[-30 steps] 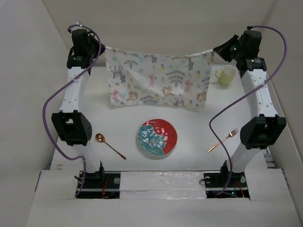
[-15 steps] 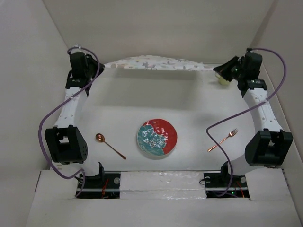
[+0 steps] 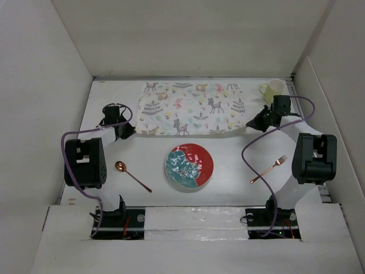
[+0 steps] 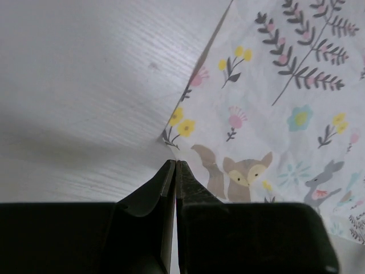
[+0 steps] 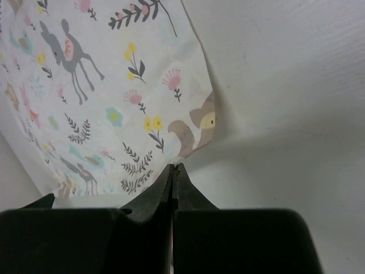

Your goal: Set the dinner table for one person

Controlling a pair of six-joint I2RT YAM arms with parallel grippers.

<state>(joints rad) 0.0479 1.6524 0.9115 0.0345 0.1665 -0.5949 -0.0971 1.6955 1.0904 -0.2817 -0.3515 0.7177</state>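
Along the far half of the white matte surface (image 3: pixel 239 151): one cloth placemat (image 3: pixel 188 108), thin, rectangular, printed with deer, foxes and leaf sprigs, now partly laid down, its near edge still held up by both grippers. A second ago it hung in the air, stretched between both arms; it has since been partly lowered and spread out, so the first layer of the setting looks to be almost in place, though set far back. Left end effector (image 3: pixel 126 130): low at the mat's near-left corner, jaws almost fully closed, apparently pinching the hem. Right end effector (image 3: pixel 254 123): likewise clenched at the near-right corner, where the cloth tents up slightly. Plate (image 3: pixel 189 166): round, glossy, red and teal, nearer the arms than the mat and apart from it. Spoon (image 3: pixel 132 174) and fork (image 3: pixel 268 169): slim, copper-coloured metal, lying left and right of the plate. Mug (image 3: pixel 272 89): pale yellow-green, just beyond the mat's far-right corner. None of these has been placed on the mat yet.
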